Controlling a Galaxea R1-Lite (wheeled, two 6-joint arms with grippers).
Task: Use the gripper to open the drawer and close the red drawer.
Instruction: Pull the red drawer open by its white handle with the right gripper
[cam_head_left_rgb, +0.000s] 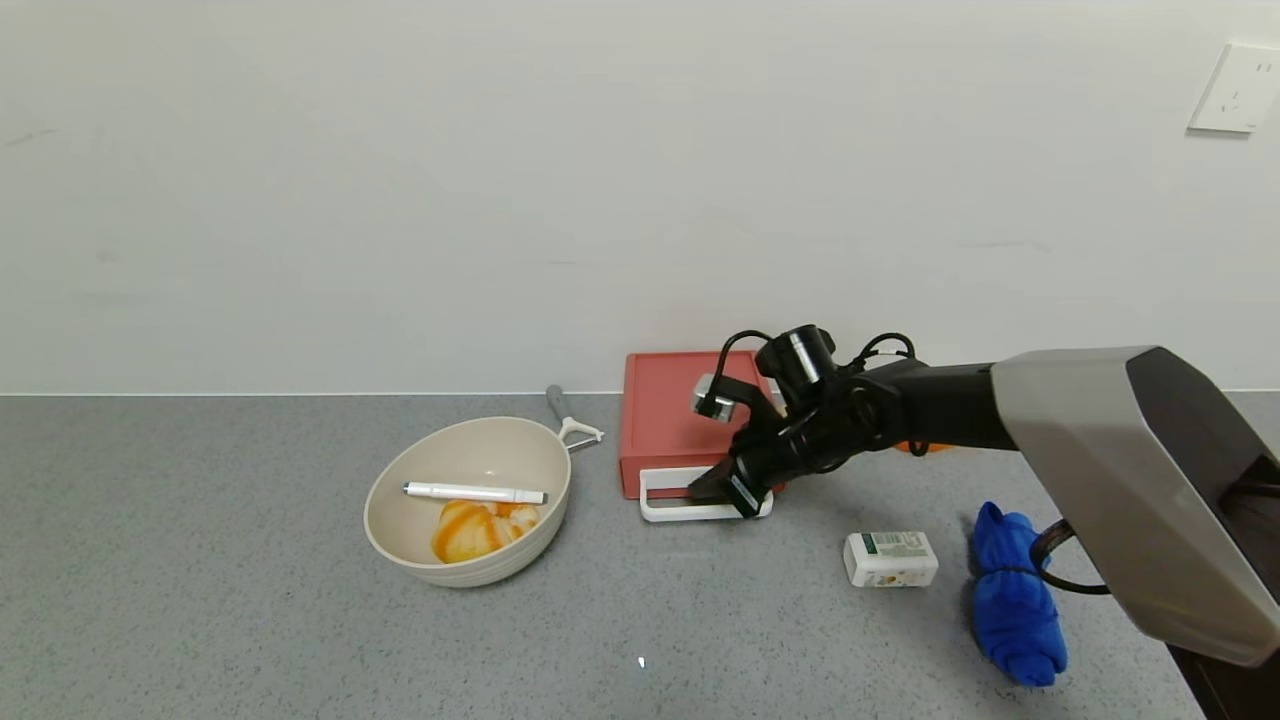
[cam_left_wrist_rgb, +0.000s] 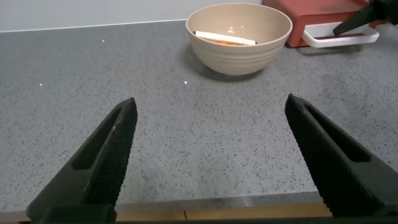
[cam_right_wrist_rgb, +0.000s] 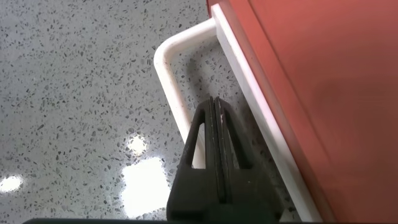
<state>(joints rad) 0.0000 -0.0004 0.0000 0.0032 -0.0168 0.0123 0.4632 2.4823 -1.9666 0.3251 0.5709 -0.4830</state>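
The coral-red drawer (cam_head_left_rgb: 665, 420) lies flat at the back of the grey counter, its tray pushed in. Its white loop handle (cam_head_left_rgb: 700, 512) points toward me. My right gripper (cam_head_left_rgb: 703, 490) is shut, fingers pressed together with nothing between them. Its tips dip inside the loop, between the handle bar and the drawer front. The right wrist view shows the shut tips (cam_right_wrist_rgb: 215, 102) beside the handle bar (cam_right_wrist_rgb: 168, 81) and the red box (cam_right_wrist_rgb: 311, 62). My left gripper (cam_left_wrist_rgb: 210, 101) is open and empty, low over the counter's front edge, out of the head view.
A beige bowl (cam_head_left_rgb: 500, 565) holding a white pen (cam_head_left_rgb: 475, 492) and orange peel stands left of the drawer, with a peeler (cam_head_left_rgb: 570, 418) behind it. A small white soap box (cam_head_left_rgb: 890, 558) and a blue cloth (cam_head_left_rgb: 1015, 595) lie right of the handle. The wall runs close behind the drawer.
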